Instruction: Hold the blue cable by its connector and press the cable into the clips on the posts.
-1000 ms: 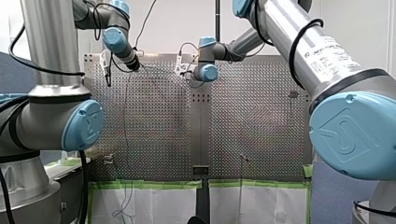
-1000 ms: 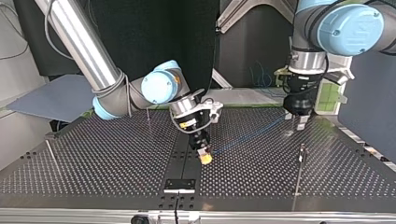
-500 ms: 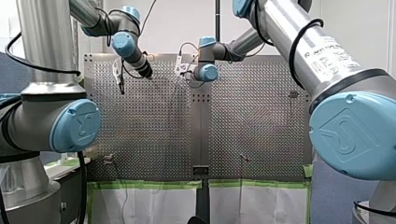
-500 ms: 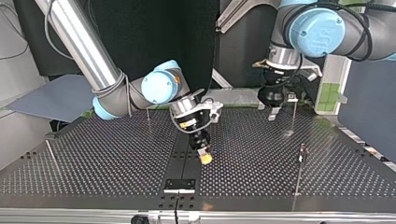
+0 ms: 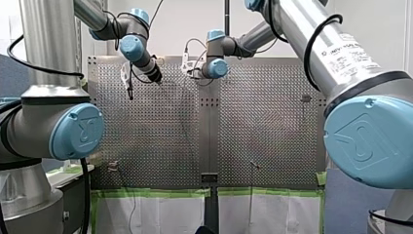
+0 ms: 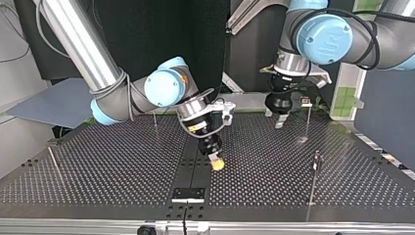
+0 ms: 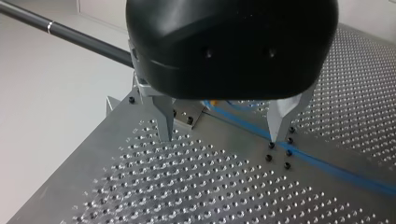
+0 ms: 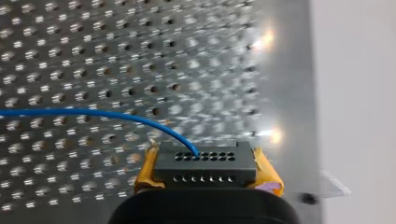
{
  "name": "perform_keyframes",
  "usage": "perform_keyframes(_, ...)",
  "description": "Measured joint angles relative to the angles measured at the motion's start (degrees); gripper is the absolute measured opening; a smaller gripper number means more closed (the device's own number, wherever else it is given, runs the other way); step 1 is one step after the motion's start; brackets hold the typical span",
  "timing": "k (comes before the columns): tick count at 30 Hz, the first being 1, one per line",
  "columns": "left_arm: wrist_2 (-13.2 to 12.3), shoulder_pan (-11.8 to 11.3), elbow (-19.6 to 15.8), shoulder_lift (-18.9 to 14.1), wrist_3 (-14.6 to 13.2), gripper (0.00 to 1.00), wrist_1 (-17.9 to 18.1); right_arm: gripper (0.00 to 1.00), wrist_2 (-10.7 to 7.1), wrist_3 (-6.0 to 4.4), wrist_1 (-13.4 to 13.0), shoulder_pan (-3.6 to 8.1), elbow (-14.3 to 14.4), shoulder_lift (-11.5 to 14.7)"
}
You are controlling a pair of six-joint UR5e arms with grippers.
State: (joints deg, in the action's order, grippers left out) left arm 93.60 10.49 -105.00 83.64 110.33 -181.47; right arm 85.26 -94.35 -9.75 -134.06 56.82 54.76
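Observation:
In the right wrist view my right gripper [image 8: 208, 173] is shut on the black connector [image 8: 205, 163], its yellow pads [image 8: 267, 173] on either side. The blue cable [image 8: 93, 113] leaves the connector and curves away over the perforated table. In the top view this gripper [image 6: 216, 163] hangs just above the table's middle strip. My left gripper [image 7: 223, 136] is open with nothing between its metal fingers [image 7: 164, 122]; the blue cable [image 7: 327, 164] lies on the table just beyond them. In the top view it [image 6: 279, 120] hovers above the table at the back right of centre.
Thin posts stand on the table: one with a clip [image 6: 317, 159] at the top view's right, another [image 6: 308, 117] behind it, one [image 6: 155, 119] left of centre, one [image 6: 53, 157] at the far left. A black bracket [image 6: 188, 194] sits at the near edge.
My left arm has come down a little and swung toward the middle, leftward in the top view. My right gripper has shifted slightly, still holding the connector.

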Motion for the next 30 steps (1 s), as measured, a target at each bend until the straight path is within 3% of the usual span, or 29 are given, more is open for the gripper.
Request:
perform_keyframes(7,0.4,-0.7,0.1,0.0,-0.4,0.99,0.0,0.0,0.34,0.79,2.0,-0.79,0.7,2.9)
perform_keyframes(13,0.7,-0.9,0.2,0.0,-0.7,0.99,0.0,0.0,2.62,1.51,4.4,-1.19,3.1,4.8)
perform_keyframes(17,0.7,-1.0,0.1,0.0,-0.9,0.99,0.0,0.0,4.17,1.63,4.8,-1.46,5.4,5.1)
perform_keyframes(22,0.6,-1.1,0.2,0.0,-0.4,0.99,-0.2,0.0,4.89,1.71,4.9,-1.93,7.7,5.2)
perform_keyframes(30,-1.9,-1.7,0.2,0.8,2.8,0.99,-0.7,0.0,5.09,1.78,4.7,-2.17,8.4,5.2)
